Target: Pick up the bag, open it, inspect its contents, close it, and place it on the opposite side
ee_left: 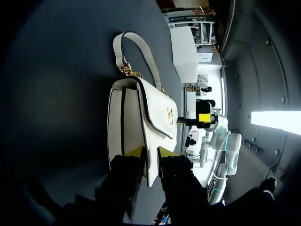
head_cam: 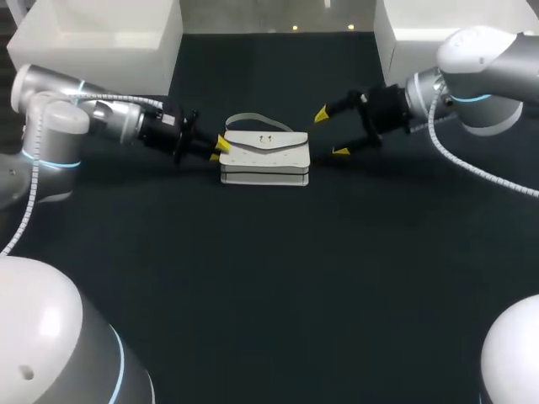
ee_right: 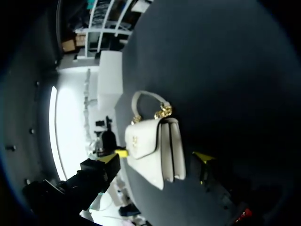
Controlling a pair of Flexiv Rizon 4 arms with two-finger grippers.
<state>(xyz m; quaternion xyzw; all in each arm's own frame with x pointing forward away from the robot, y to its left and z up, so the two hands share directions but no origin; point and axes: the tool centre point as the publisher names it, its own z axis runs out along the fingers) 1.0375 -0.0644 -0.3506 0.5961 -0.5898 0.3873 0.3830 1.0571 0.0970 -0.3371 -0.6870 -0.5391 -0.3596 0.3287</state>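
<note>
Our left tool [ee_left: 151, 151] pinches one end of the white handbag [ee_left: 141, 117], fingers nearly together. Our right tool [head_cam: 332, 133] gapes wide just off the handbag's opposite end, holding nothing. The handbag rests between them on the dark worktop [head_cam: 269, 286].

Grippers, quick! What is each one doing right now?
Left gripper: shut on the end of the white bag.
Right gripper: open wide, holding nothing, just off the bag's other end.

Silver-white arms [head_cam: 50, 118], blue rings [head_cam: 52, 162], yellow-tipped end effectors [head_cam: 219, 149] [head_cam: 331, 133]
</note>
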